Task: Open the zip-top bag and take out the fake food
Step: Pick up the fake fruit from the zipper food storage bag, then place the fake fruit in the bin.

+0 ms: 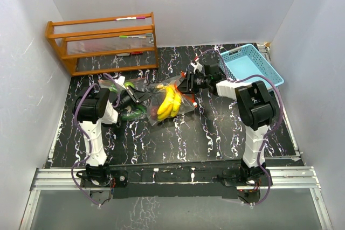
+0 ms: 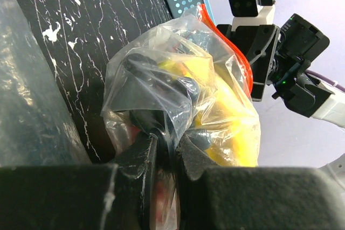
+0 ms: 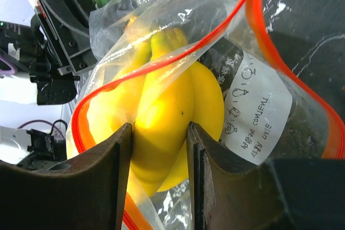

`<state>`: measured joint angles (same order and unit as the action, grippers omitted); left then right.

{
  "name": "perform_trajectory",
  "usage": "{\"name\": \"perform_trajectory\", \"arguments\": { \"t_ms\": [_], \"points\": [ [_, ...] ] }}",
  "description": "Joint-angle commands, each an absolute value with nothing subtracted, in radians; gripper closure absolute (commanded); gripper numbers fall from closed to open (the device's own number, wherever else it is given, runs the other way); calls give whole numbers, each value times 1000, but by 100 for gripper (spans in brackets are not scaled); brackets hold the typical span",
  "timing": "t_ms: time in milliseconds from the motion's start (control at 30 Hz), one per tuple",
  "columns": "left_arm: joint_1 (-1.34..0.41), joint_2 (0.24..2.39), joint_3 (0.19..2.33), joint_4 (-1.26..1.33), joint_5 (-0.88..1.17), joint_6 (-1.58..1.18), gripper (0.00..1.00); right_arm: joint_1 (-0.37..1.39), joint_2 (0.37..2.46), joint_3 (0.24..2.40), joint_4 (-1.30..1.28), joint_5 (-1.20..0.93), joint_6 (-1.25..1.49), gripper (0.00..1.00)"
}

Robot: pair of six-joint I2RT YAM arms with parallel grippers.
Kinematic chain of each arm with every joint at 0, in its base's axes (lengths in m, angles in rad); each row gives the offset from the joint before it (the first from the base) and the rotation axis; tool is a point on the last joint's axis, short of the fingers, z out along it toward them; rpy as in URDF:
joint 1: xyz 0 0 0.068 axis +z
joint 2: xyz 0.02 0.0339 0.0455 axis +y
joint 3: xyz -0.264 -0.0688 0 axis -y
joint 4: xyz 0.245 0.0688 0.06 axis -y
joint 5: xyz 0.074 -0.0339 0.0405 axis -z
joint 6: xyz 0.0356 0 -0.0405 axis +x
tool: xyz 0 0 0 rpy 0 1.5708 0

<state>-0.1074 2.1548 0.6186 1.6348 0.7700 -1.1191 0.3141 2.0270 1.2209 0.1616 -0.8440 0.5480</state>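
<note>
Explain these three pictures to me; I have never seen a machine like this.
The overhead picture shows two robot arms bolted at a black marbled table. The other two pictures come from cameras on their wrists. Between the arms lies a clear zip-top bag holding yellow toy bananas. The left pincer is shut on the bag's plastic. The right pincer reaches through the bag's open red-edged mouth, its fingers on either side of the bananas. Behind stand a blue basket and a wooden rack.

Clear zip-top bag (image 1: 161, 100) with orange seal open on marbled table, yellow bananas (image 1: 168, 102) inside
</note>
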Motion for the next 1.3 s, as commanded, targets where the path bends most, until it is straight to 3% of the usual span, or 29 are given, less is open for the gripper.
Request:
{"name": "perform_trajectory", "arguments": {
  "t_ms": [0,600,1267],
  "points": [
    [-119,2135,599,1790,771,-1091,100,331,1946,1176,156,-871,542,92],
    [-122,2107,517,1790,711,-1072,100,89,1635,966,222,-742,609,92],
    [-123,2098,494,1790,690,-1066,100,-156,1521,1065,189,-238,600,92]
  ]
}}
